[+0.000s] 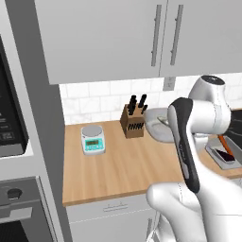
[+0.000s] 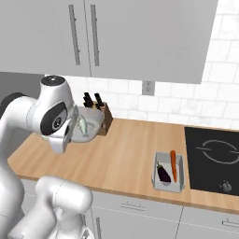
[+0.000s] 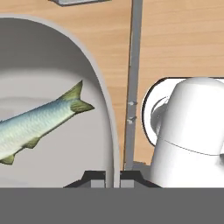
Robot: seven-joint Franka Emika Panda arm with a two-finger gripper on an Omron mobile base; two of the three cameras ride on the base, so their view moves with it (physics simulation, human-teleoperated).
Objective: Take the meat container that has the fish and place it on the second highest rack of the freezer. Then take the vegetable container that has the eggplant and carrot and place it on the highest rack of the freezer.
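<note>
A pale grey bowl (image 3: 52, 65) holds the slim silvery-green fish (image 3: 35, 124). My gripper (image 3: 113, 177) is shut on the bowl's rim, one fingertip inside the wall and one outside. The same bowl (image 2: 91, 125) sits beside the knife block at the back of the wooden counter; whether it rests on the wood or hangs just above it I cannot tell. A small grey tray (image 2: 168, 179) further right carries the dark eggplant (image 2: 163, 173) and the orange carrot (image 2: 173, 165), and appears as the tray (image 1: 222, 158) behind my arm. The freezer and its racks are out of view.
A knife block (image 1: 132, 120) and a teal kitchen scale (image 1: 92, 139) stand on the counter (image 1: 123, 170). A black cooktop (image 2: 212, 158) lies right of the tray. The oven column (image 1: 14, 142) rises at the left, and grey wall cabinets (image 2: 140, 37) hang overhead.
</note>
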